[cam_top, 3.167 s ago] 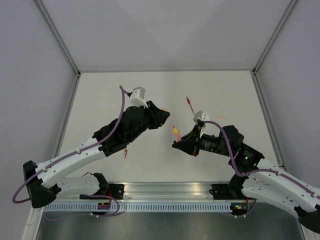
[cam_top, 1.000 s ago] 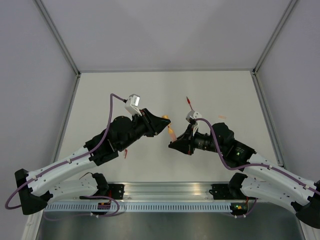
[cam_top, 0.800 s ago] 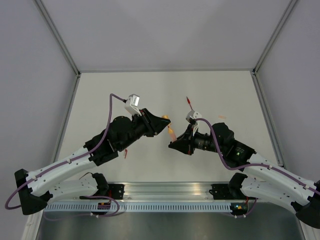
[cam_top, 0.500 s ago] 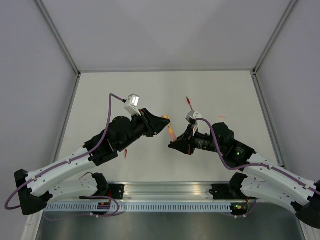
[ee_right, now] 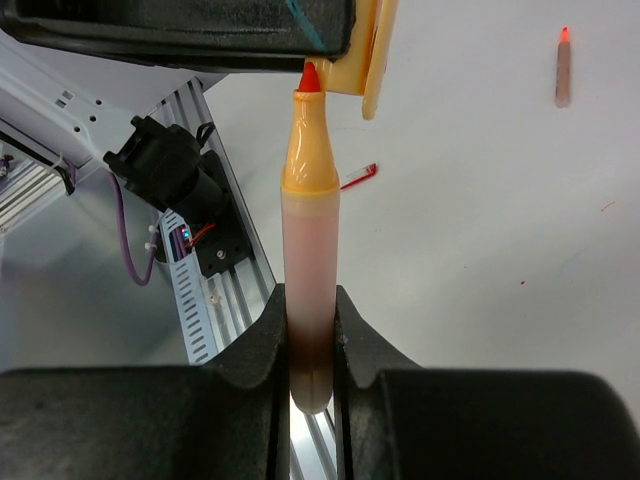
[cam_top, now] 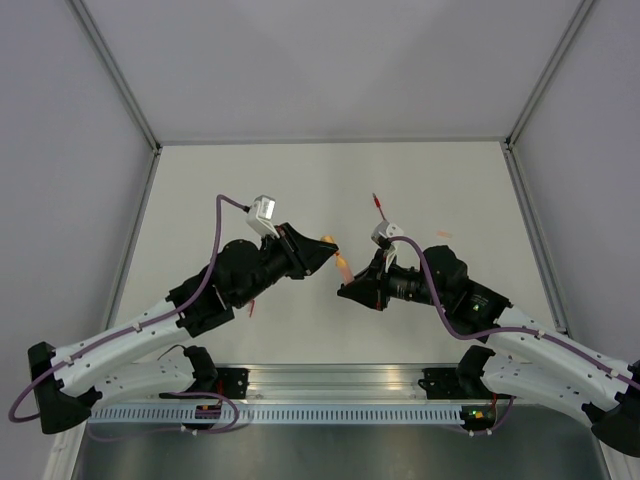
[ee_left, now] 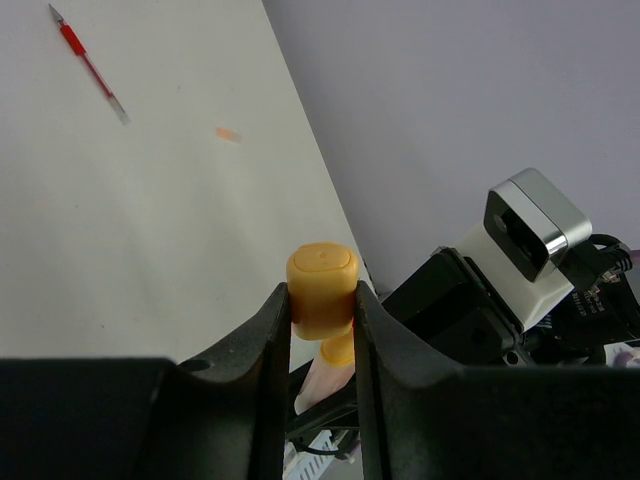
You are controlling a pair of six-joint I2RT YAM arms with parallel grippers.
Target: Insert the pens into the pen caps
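My left gripper (cam_top: 325,244) is shut on the orange pen cap (ee_left: 322,275), which stands up between the fingertips (ee_left: 275,310). My right gripper (ee_right: 310,300) is shut on the lower barrel of the orange-peach pen (ee_right: 310,200). The pen's red tip sits right at the mouth of the cap (ee_right: 360,70), tip to opening. From above, pen (cam_top: 343,266) and cap (cam_top: 329,240) meet between the two grippers over the middle of the table. The red pen (cam_top: 378,206) lies on the table behind my right gripper (cam_top: 349,287). A small red pen cap (cam_top: 250,308) lies beside the left arm.
A tiny peach scrap (cam_top: 443,235) lies on the white table right of the red pen. The right wrist view shows a short dull stick with a red end (ee_right: 563,70) on the table. The aluminium rail (cam_top: 330,380) with both arm bases runs along the near edge.
Since three seconds ago both grippers have come together, bringing cap and pen tip end to end. In the last second the left arm has shifted slightly; the right arm is still.
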